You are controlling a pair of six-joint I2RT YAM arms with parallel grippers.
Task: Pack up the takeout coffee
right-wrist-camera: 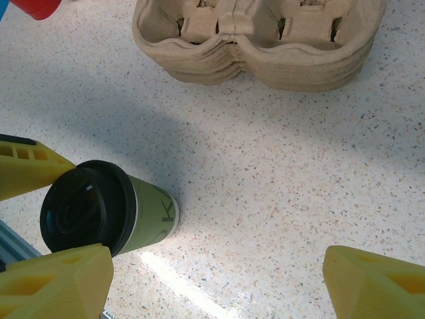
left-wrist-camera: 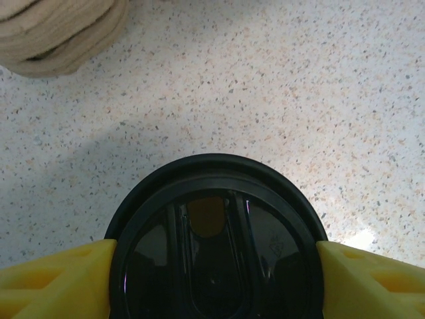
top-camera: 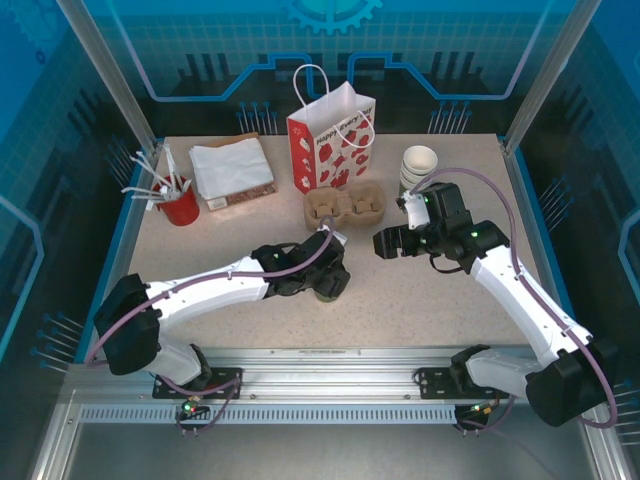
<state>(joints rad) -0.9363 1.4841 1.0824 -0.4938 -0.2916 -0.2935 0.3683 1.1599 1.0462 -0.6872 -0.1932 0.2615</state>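
Observation:
The takeout coffee (right-wrist-camera: 143, 216), an olive-green cup with a black lid (left-wrist-camera: 216, 226), stands upright on the speckled table near the middle. My left gripper (top-camera: 325, 282) comes down over it from above, so in the top view the cup is mostly hidden under it. Its yellow fingers (left-wrist-camera: 60, 279) sit tight against both sides of the lid rim with no gap showing. One of these fingers (right-wrist-camera: 26, 169) touches the lid in the right wrist view. My right gripper (top-camera: 387, 243) hovers to the cup's right, open wide (right-wrist-camera: 216, 279), with bare table between its fingers.
A stack of brown pulp cup carriers (top-camera: 345, 208) lies just behind the cup. Behind that stands a red-and-white paper bag (top-camera: 330, 140). Lidless white-rimmed cups (top-camera: 418, 165) are stacked at the back right. Napkins (top-camera: 232, 170) and a red cup of stirrers (top-camera: 178, 205) sit at the back left.

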